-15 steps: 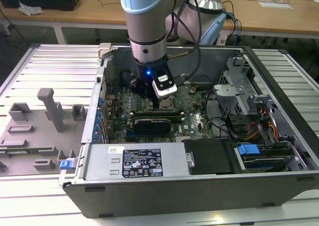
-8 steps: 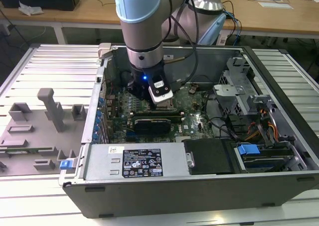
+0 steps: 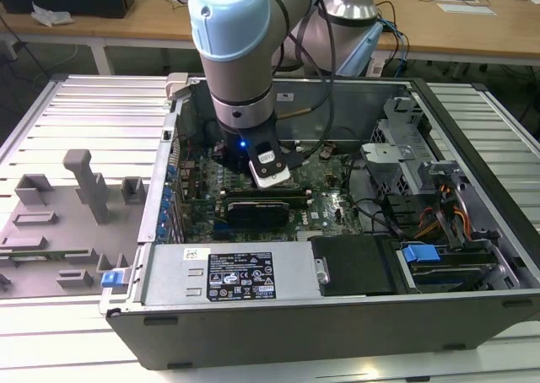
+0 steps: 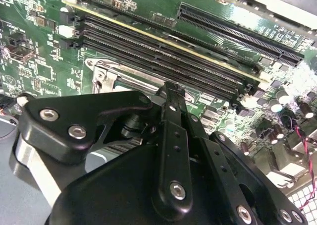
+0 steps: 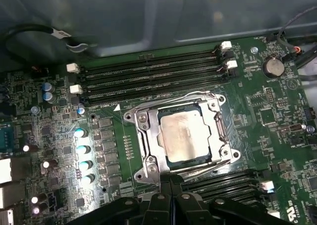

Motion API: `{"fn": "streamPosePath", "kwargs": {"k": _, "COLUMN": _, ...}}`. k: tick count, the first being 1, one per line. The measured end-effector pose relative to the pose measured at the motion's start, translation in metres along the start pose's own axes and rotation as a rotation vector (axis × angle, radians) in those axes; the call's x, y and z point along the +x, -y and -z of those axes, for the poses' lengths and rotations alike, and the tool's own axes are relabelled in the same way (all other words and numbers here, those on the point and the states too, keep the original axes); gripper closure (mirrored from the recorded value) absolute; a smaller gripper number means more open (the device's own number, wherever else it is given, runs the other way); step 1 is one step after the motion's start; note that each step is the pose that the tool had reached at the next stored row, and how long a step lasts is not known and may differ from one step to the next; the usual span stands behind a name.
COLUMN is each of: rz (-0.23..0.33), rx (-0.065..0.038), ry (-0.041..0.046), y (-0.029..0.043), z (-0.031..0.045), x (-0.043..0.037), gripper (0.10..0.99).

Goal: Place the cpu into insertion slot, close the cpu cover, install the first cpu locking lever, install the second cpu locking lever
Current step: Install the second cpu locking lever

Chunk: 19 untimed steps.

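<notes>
One robot arm (image 3: pixel 240 54) reaches down into an open computer case (image 3: pixel 337 315) in the exterior view, and its gripper (image 3: pixel 253 168) is low over the green motherboard (image 3: pixel 325 193), toward the exterior view's left part of the board. On the wrist a white camera block (image 3: pixel 272 167) is fixed.

In the first wrist view the cpu (image 5: pixel 184 135) lies flat inside the insertion slot (image 5: pixel 171 161), its pale metal top facing up. The cpu cover (image 5: pixel 153 136) is folded down around it, so the chip shows through the window of the frame. Two thin wire levers are visible: one lever (image 5: pixel 190 95) runs along the side of the socket nearest the memory slots (image 5: pixel 153 79), the other lever (image 5: pixel 200 171) along the opposite side, just beside the gripper. Whether the levers are fully hooked, I cannot tell.

The gripper's black fingers (image 5: pixel 166 195) come together in a narrow point just beside the edge of the socket. In the second wrist view the gripper (image 4: pixel 171 93) has its fingertips pressed together, nothing is pinched between them, and the tip is just above the metal frame of the socket (image 4: pixel 111 76), beside the long black memory slots (image 4: pixel 163 49)
</notes>
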<state>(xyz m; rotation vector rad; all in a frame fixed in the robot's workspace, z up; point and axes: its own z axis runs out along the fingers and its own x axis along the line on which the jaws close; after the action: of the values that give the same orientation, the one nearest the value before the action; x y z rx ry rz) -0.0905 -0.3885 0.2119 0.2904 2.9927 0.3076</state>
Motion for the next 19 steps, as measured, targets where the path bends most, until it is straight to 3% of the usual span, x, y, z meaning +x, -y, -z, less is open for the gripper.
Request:
{"fn": "streamPosePath", "kwargs": {"k": 4, "rz": -0.002, "rx": -0.018, "ry": -0.0033, "y": 0.0031, "z": -0.0017, "x": 0.0036, "gripper": 0.980}}
{"fn": "streamPosePath", "kwargs": {"k": 12, "rz": -0.003, "rx": -0.030, "ry": -0.0057, "y": 0.0111, "z": -0.0023, "x": 0.0060, "gripper": 0.980}}
{"fn": "streamPosePath", "kwargs": {"k": 16, "rz": -0.005, "rx": -0.051, "ry": -0.0100, "y": 0.0126, "z": -0.0036, "x": 0.0087, "gripper": 0.980}}
{"fn": "streamPosePath", "kwargs": {"k": 19, "rz": -0.005, "rx": -0.059, "ry": -0.0115, "y": 0.0131, "z": -0.0046, "x": 0.0105, "gripper": 0.980}}
